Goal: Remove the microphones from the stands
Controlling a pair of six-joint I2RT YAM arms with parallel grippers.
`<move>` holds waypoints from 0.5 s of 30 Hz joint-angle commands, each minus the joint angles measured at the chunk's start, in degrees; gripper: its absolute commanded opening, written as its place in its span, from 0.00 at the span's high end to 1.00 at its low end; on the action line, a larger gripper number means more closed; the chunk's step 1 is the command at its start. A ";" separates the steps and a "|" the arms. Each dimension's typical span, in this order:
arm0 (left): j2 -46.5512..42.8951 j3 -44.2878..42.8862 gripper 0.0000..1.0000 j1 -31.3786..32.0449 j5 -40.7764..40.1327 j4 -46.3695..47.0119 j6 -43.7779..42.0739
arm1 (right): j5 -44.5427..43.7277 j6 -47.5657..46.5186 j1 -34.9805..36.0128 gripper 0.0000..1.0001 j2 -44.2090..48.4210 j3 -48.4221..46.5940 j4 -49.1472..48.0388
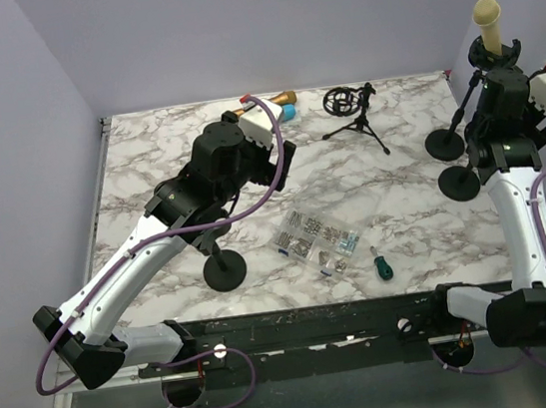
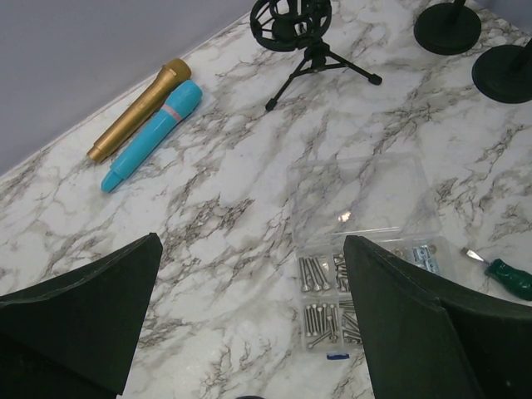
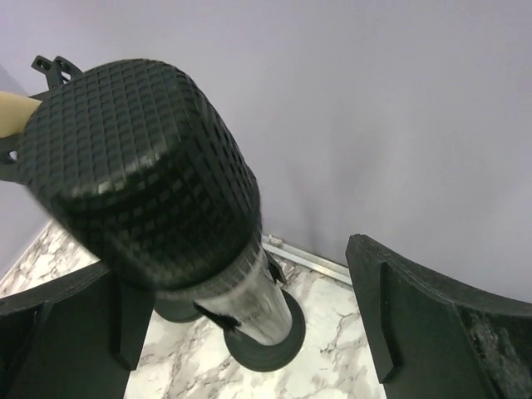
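Black mesh head of the microphone fills the right wrist view. It sits upright in its stand at the table's far right, pointing up at the camera between the right gripper's spread fingers. The top view hides it under that wrist. The left gripper hangs wide open, with a clear screw box in its view.

Two microphones lie side by side at the table's far edge, a tripod to their right. A screw box sits toward the near edge (screwdriver just right of it). Two stands rise by the right edge.
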State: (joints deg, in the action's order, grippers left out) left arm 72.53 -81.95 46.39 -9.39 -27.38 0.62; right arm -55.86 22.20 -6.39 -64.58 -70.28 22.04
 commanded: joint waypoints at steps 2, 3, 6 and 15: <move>-0.20 -0.56 0.05 0.37 -0.60 -0.11 -0.36 | 7.85 0.07 -3.20 0.00 -3.45 -2.04 -4.36; -0.20 -0.46 0.05 0.44 -0.55 -0.07 -0.36 | 9.65 -0.78 -3.35 0.00 -3.23 -1.20 -6.42; 0.05 -0.29 0.05 0.46 -0.94 0.13 -0.36 | 12.92 -2.10 -3.45 0.00 -2.19 0.82 -9.91; 1.94 -0.44 0.05 0.72 -1.49 -0.29 -0.36 | 14.77 -6.32 -3.45 0.19 -0.05 7.55 -19.82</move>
State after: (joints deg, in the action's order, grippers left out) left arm 73.65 -81.95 46.63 -9.65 -27.40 0.62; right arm -43.70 17.96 -9.50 -65.14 -64.20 7.92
